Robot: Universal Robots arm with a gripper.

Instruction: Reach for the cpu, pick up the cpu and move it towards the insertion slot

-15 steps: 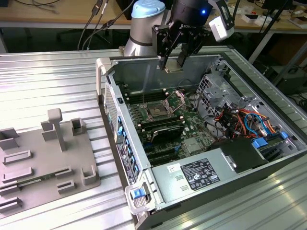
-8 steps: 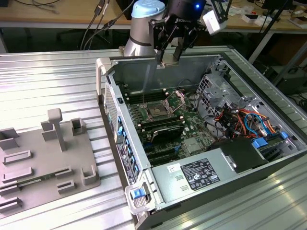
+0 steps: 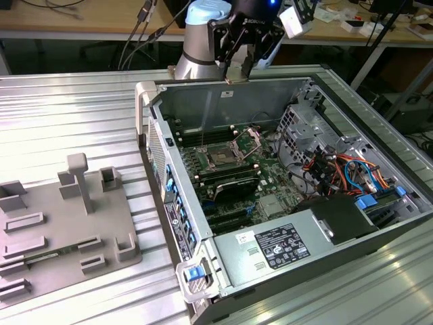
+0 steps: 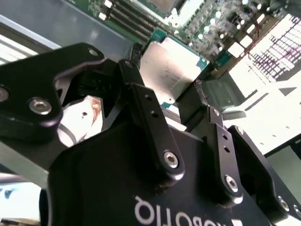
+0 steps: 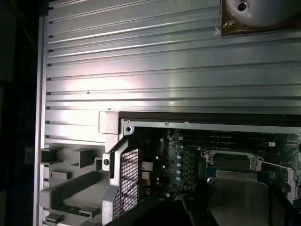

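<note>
The exterior view looks down from well back at the open computer case (image 3: pixel 284 196); both wrist views sit nearer, sharing its green circuit board (image 5: pixel 178 155).

1. In the exterior view your arm (image 3: pixel 203 40) is cut off by the top edge, and the cpu (image 3: pixel 231 81) between the pincer (image 3: pixel 233 76) tips is too small to make out.
2. In the second wrist view the pincer's black links cover the cpu's (image 4: pixel 171 70) lower edge.
3. In the first wrist view the bottom edge crops the cpu (image 5: pixel 237 200), which overlaps the slot (image 5: pixel 230 161).
4. The tray (image 3: pixel 61 217) runs off the exterior view's left edge.
</note>
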